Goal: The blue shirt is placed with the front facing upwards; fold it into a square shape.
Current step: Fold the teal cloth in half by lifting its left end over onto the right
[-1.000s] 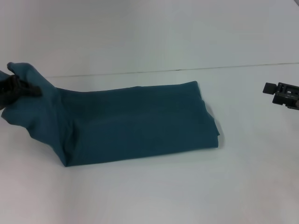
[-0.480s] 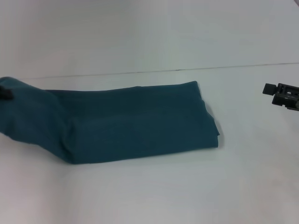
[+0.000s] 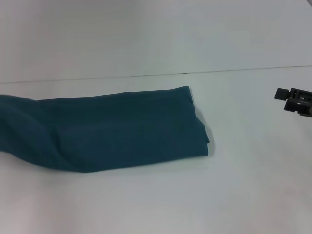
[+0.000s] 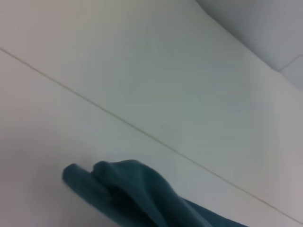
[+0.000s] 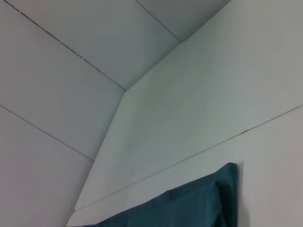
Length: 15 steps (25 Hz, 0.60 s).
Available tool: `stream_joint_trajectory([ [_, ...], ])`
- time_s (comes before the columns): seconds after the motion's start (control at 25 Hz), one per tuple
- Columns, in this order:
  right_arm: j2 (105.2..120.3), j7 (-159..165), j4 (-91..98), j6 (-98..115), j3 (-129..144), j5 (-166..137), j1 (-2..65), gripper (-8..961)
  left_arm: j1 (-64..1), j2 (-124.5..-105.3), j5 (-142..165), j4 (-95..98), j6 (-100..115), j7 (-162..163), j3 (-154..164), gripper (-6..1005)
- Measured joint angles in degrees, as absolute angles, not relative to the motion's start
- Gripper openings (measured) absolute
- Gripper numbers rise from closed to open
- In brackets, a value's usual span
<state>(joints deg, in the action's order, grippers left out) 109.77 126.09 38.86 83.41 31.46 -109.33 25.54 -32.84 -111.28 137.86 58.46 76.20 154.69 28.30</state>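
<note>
1. Blue shirt (image 3: 112, 129) lies on the white table (image 3: 204, 200) as a long folded band; no print or collar shows from where we look.
2. We note its one end squared off toward the table's middle, with layered edges stacked at that corner.
3. Its other end runs out past the left edge of the head view, rumpled and slightly raised there.
4. In the left wrist view a bunched tip of the shirt (image 4: 128, 191) stands against the table; the left end effector itself is out of sight, but it is closed on the shirt's bunched end.
5. Right end effector (image 3: 295, 100) hovers well apart from the shirt at the right edge; we cannot tell whether it is open or closed.
</note>
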Motion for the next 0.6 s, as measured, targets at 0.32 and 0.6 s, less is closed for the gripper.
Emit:
stream_joint_trajectory([
  [0.32, 109.77, 126.01, 38.76, 83.41, 31.39, -109.33, 25.54, 861, -35.30, -112.31, 126.61, 57.64, 84.60, 149.90, 28.74, 111],
  [0.6, 109.77, 125.69, 38.68, 83.42, 31.39, -109.33, 25.41, 861, -39.15, -114.71, 122.73, 57.45, 86.56, 149.08, 31.30, 111],
])
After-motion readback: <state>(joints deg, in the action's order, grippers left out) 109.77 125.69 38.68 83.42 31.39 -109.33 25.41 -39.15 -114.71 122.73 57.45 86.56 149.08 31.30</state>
